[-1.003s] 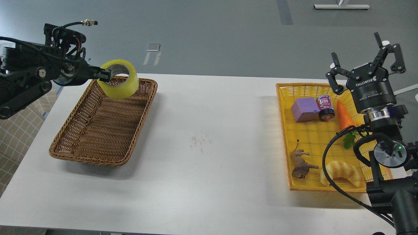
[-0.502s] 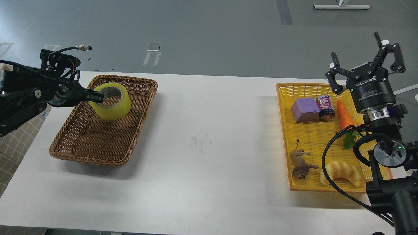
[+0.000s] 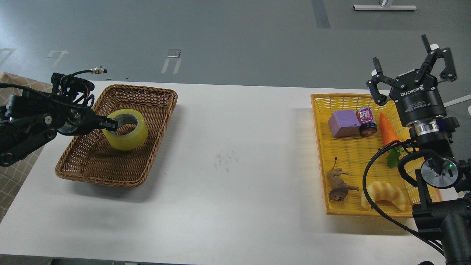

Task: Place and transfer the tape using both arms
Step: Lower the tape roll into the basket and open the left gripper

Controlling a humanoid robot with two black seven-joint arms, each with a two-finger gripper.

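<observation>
One tape, two baskets.

The tape (gripped by the left fingers) sank into the basket.

Bright, even overhead light, sharp focus throughout

The white worktop shows no glare; the wicker basket and yellow tray cast soft shadows toward the viewer. The black arms lose detail in their darkness.
</observation>
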